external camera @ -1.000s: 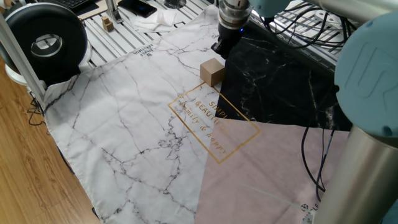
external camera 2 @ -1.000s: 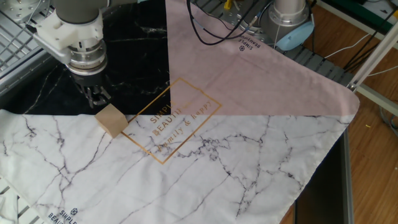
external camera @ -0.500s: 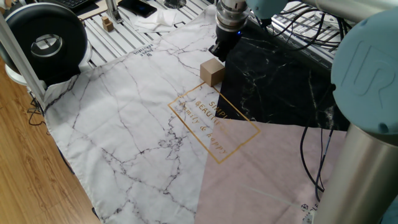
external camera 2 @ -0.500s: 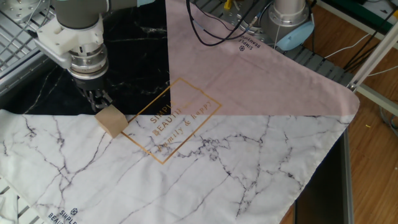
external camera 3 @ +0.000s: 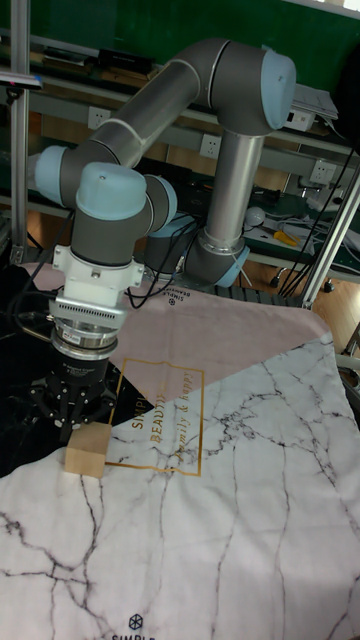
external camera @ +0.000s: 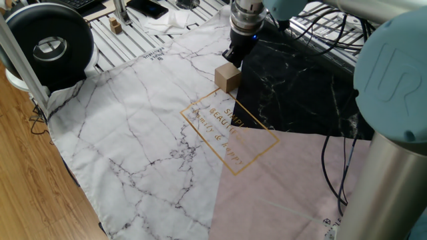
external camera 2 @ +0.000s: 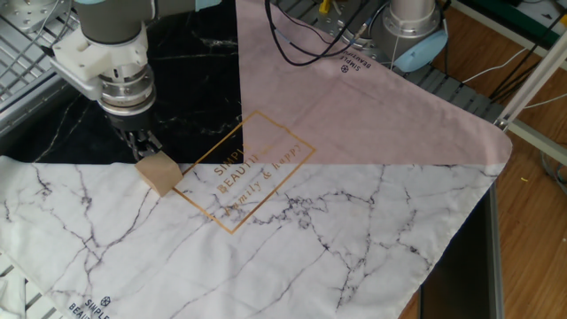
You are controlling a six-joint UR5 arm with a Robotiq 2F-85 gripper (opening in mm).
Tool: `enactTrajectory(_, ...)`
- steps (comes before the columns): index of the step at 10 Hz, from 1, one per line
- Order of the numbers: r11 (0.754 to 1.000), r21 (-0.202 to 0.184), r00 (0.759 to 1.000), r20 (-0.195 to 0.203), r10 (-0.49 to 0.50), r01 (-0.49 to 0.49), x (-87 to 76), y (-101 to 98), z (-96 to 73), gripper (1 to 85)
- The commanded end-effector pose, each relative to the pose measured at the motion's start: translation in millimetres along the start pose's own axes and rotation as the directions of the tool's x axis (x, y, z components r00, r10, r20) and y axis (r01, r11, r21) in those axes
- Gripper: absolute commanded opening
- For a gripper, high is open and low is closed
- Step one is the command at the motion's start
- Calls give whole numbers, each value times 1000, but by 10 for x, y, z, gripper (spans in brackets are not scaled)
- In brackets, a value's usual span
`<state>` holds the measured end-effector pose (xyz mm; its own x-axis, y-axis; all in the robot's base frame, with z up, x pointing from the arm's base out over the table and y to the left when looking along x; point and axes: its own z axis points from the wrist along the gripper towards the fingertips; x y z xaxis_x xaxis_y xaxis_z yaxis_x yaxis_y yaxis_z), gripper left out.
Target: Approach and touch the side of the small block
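Broadly, the table is covered by a large printed cloth [external camera: 147, 133] divided into white marble, black marble and pale pink areas, with a gold-outlined rectangle of lettering [external camera 2: 248, 173] printed near its middle. The UR5 arm [external camera 3: 190, 90] is seen arching over the cloth in the tall fixed view, its grey links and light-blue joint caps bent downward so that the wrist points at the black marble area. At the far edge of the table in one fixed view, a round black device [external camera: 47, 43] is stood beside the cloth's white corner, and black cables [external camera 2: 310, 40] are laid across the pink area near the arm's base in the other fixed view.

The gripper [external camera 2: 143, 146] is held low over the edge of the black area, directly behind the small block [external camera 2: 159, 171]. Its dark fingers are drawn close together, with no gap to be made out between them, and nothing is held. The fingertips are seen at the block's back face, just touching or very nearly so; actual contact cannot be confirmed from any view.

The small block, a plain tan wooden cube, is set flat on the white marble area, right at the border with the black area and just beside the corner of the gold rectangle.
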<state>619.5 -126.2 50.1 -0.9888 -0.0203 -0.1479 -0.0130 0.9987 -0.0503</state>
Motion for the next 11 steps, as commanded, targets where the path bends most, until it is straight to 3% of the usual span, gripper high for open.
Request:
enactTrajectory(1, 1000, -18, 1000, -3, 23, -23, -4, 39, -10, 10)
enactTrajectory(4, 997, -50, 998, -20, 62, -63, 15, 114, -27, 10)
enactTrajectory(11, 985, -74, 986, -76, 150, -155, 21, 346, -138, 10)
